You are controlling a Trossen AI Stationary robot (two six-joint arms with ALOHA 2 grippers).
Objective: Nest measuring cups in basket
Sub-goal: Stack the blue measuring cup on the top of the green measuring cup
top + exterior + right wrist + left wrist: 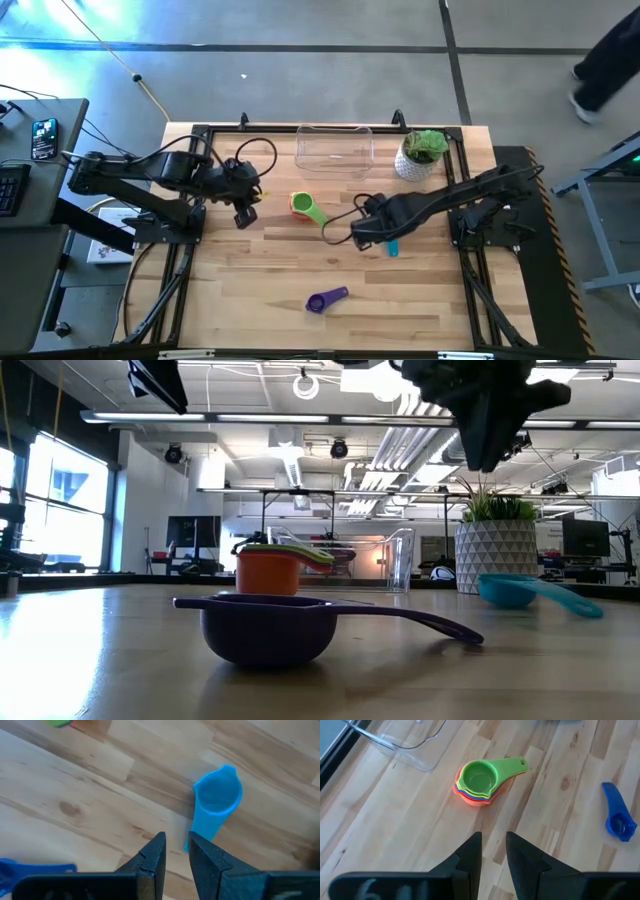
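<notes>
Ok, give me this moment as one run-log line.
stack of nested cups: on table before empty basket | purple cup, teal cup: loose | right gripper: above teal cup, holding nothing | left gripper: empty, beside stack

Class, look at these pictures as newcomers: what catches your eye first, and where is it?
A bright stack of nested cups, green on top, sits mid-table before the clear basket. A purple cup lies alone near the front edge, and a blue cup lies under the right gripper. The left gripper hovers left of the stack.
</notes>
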